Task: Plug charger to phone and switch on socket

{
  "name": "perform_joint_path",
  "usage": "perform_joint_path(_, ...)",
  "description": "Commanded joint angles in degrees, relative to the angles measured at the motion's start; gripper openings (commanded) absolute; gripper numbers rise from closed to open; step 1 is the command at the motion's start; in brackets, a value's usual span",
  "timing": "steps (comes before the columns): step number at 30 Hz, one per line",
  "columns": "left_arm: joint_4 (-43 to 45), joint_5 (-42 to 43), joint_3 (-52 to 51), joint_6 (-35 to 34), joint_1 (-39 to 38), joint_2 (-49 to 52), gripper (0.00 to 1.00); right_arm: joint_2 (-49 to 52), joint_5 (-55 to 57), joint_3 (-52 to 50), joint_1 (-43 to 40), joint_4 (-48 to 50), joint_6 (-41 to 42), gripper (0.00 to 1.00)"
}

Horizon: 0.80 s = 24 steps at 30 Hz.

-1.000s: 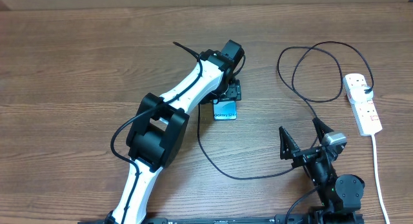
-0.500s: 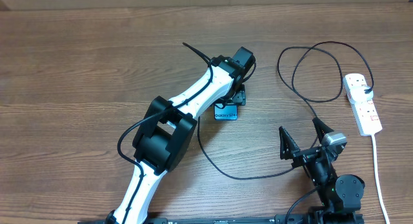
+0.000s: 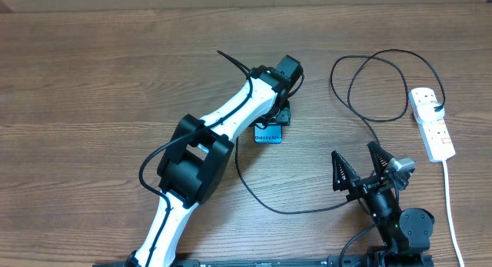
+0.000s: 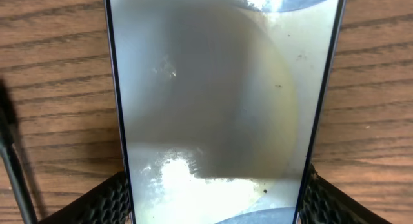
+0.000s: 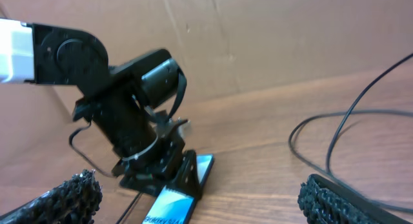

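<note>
The phone (image 3: 268,134) lies flat on the table, its blue screen partly under my left gripper (image 3: 275,117). In the left wrist view the phone (image 4: 219,88) fills the frame, and my left gripper (image 4: 219,201) has its pads (image 4: 117,199) against both long edges. My right gripper (image 3: 354,151) is open and empty at the front right, facing the phone (image 5: 173,208). The charger cable (image 3: 369,75) loops from the white socket (image 3: 432,125) across the table to beside the phone. Its plug tip is hidden under the left arm. The cable also shows in the left wrist view (image 4: 13,166).
The socket's white cord (image 3: 450,205) runs toward the front right edge. The cable's slack (image 3: 292,211) curves between the two arms. The left arm (image 3: 223,117) stretches diagonally over the table's middle.
My left arm swung a little to the right but the phone stayed in place. My right gripper tilted slightly.
</note>
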Motion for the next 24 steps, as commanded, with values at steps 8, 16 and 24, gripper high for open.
perform_joint_path(8, 0.2, 25.2, -2.4, 10.4, 7.2, 5.4, 0.69, 6.3, -5.2, 14.9, 0.2, -13.0, 1.2, 1.0)
perform_joint_path(16, -0.6, 29.8, -2.4, 13.3, 9.0, 5.4, 0.7, 35.9, -9.5, 37.8, 0.3, -28.3, -1.8, 1.0)
perform_joint_path(24, -0.6, 29.8, -2.4, 13.5, 9.0, 5.4, 0.7, 70.4, -18.7, 52.6, 0.3, -37.1, -3.3, 0.96)
